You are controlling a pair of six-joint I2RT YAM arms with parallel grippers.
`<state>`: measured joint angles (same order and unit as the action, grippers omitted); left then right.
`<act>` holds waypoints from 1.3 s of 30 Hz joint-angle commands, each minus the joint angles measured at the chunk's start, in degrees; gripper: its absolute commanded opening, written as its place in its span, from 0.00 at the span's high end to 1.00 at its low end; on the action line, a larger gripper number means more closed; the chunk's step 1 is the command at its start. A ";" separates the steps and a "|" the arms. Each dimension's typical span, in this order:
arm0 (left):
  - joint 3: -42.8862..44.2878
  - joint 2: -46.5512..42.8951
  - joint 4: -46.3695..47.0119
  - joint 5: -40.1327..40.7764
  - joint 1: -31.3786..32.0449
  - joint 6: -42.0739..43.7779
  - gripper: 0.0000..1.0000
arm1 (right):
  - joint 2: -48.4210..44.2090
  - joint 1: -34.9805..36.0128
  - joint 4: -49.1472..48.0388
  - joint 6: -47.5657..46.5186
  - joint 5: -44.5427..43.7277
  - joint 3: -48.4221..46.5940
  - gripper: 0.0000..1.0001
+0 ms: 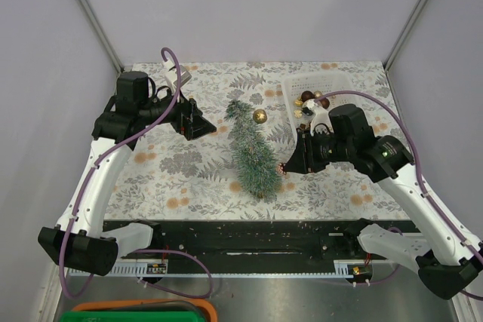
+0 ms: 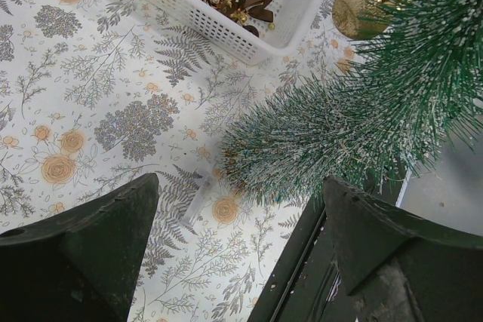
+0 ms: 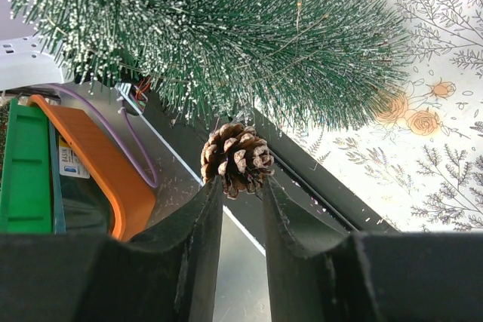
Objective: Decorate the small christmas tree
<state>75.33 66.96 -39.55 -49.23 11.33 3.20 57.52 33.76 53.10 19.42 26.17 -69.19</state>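
The small christmas tree (image 1: 251, 152) is in the middle of the floral cloth, its wide end near the table's front edge; its frosted green bristles fill the top of the right wrist view (image 3: 226, 35). A gold bauble (image 1: 259, 116) hangs near its tip, and the same bauble (image 2: 361, 5) shows beside the tree (image 2: 339, 133) in the left wrist view. My right gripper (image 1: 285, 165) is shut on a brown pine cone (image 3: 236, 157), held just under the lower branches at the tree's right side. My left gripper (image 1: 198, 122) hovers open and empty left of the tree.
A white basket (image 1: 290, 84) at the back right holds several baubles and cones (image 2: 241, 1). A small clear piece (image 2: 198, 195) lies on the cloth by the tree's base. A black rail (image 1: 264, 235) edges the table front; an orange and green bin (image 3: 98, 164) sits below it.
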 commanded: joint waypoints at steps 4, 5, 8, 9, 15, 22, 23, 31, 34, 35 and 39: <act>-0.36 -0.60 1.49 -0.60 -0.26 1.10 0.06 | -0.92 0.52 2.53 -2.63 -2.09 -3.67 0.67; -0.27 -0.60 1.49 -0.60 -0.35 1.19 0.06 | -0.83 0.52 2.79 -2.89 -2.61 -4.20 0.67; -0.27 -0.60 1.49 -0.60 -0.26 1.19 0.06 | -0.22 0.61 2.88 -3.59 -2.88 -5.69 0.67; -0.18 -0.69 1.49 -0.51 -0.35 1.11 0.07 | 0.05 0.61 2.88 -3.77 -2.80 -6.22 0.67; -0.45 -1.13 1.49 -0.60 -0.35 1.10 0.06 | 2.51 0.61 2.62 -5.09 -2.10 -8.07 0.67; -0.45 -1.04 1.49 -0.78 -0.35 1.19 0.06 | 4.18 0.61 2.18 -6.15 -1.65 -9.39 0.67; -0.36 -1.04 1.49 -0.78 -0.26 1.19 0.06 | 4.36 0.52 1.92 -6.06 -1.39 -9.39 0.67; -0.27 -0.69 1.49 -0.95 -0.35 1.28 0.06 | 3.83 0.61 1.74 -5.45 -0.16 -11.49 0.68; -0.10 -0.69 1.49 -1.13 -0.26 1.28 0.06 | 3.83 0.61 1.48 -5.09 0.54 -12.55 0.68; -0.10 -0.69 1.49 -1.13 -0.35 1.19 0.06 | 3.92 0.61 1.57 -5.09 0.72 -12.72 0.68; -0.01 -0.86 1.49 -1.04 -0.35 1.28 0.06 | 4.01 0.61 1.22 -5.09 0.98 -12.29 0.68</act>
<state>75.26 66.96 -39.55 -49.25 11.33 3.44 62.00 33.78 55.92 14.59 25.47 -79.94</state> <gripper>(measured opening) 0.936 0.328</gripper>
